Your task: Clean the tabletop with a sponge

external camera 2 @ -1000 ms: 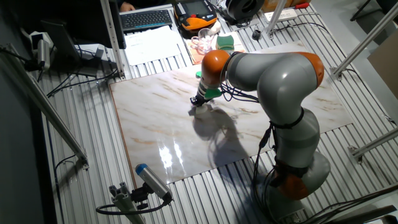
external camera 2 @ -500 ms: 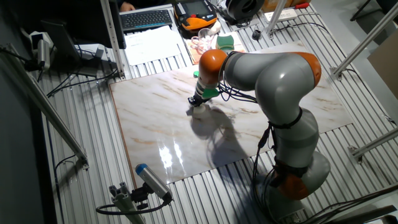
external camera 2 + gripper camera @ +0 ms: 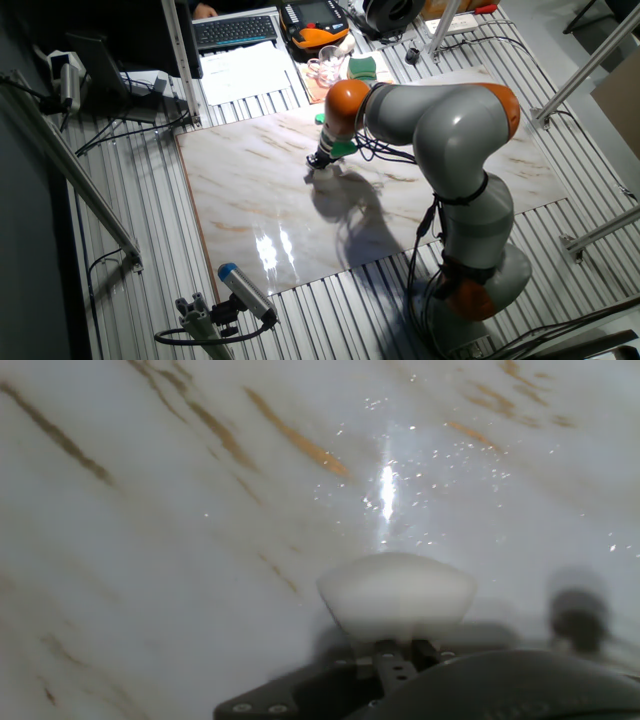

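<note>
Bare marble stretched left of the tool toward the brown left edge of the tabletop (image 3: 240, 190); near the slab's middle the gripper (image 3: 318, 163) pressed the sponge (image 3: 397, 593) flat against the surface, fingers clasped on the cream block; to the right the arm (image 3: 440, 120) stood over the slab's near edge.

The tabletop (image 3: 250, 190) is a glossy, brown-veined marble slab lying flat. The sponge (image 3: 397, 596), a cream-white block, presses against its surface near the middle.
</note>
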`<control>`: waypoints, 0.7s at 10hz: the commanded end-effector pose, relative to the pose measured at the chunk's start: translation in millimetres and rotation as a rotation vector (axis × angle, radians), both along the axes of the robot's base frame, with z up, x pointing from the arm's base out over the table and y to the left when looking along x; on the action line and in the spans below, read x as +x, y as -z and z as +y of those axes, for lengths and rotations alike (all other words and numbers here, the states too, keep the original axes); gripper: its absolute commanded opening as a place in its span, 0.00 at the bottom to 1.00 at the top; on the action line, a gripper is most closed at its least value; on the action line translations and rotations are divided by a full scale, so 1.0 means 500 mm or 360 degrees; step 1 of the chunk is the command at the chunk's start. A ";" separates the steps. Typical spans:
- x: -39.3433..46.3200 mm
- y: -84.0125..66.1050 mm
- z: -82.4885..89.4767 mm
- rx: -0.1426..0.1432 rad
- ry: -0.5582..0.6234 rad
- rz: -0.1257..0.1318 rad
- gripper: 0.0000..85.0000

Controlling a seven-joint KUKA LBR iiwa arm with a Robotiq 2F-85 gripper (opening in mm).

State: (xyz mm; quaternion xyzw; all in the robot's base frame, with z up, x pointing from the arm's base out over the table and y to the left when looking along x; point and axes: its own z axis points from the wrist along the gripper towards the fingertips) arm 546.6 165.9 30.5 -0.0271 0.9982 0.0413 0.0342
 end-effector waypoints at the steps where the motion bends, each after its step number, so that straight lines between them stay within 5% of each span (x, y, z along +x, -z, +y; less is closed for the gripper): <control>1: 0.003 -0.005 -0.008 -0.0004 -0.0014 -0.0005 0.00; 7: 0.029 0.004 -0.064 0.0020 -0.0084 -0.0032 0.00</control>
